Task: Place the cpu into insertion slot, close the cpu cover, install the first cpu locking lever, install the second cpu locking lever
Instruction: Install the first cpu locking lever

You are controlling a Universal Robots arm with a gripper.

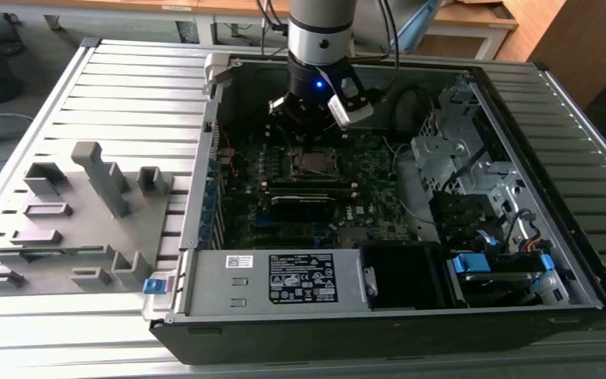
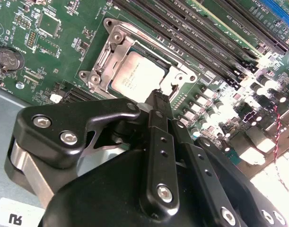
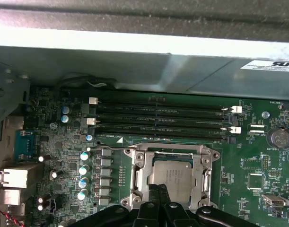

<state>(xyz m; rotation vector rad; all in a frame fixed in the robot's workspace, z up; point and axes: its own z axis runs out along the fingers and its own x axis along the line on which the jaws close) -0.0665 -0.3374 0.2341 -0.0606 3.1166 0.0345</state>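
Note:
The cpu [image 3: 173, 176], a silver-grey square chip, lies flat in the insertion slot [image 1: 312, 163] on the green motherboard. The shiny cpu cover [image 3: 140, 176] lies down around it, and the chip shows through its window. In the second wrist view the cpu [image 2: 134, 72] and the cpu cover [image 2: 102, 60] sit just beyond my fingertips. A thin wire lever [image 3: 111, 148] runs along one side of the socket. My gripper [image 3: 159, 188] hovers over the chip's edge, shut with nothing in it. In the exterior view the gripper [image 1: 308, 118] hangs above the socket.
Long black memory slots [image 3: 158, 118] run beside the socket. The open computer case [image 1: 192, 229] walls in the board, with a power supply [image 1: 282, 278] at the front and drive cages [image 1: 472, 189] on the exterior view's right. A grey fixture rack [image 1: 82, 213] stands on the exterior view's left.

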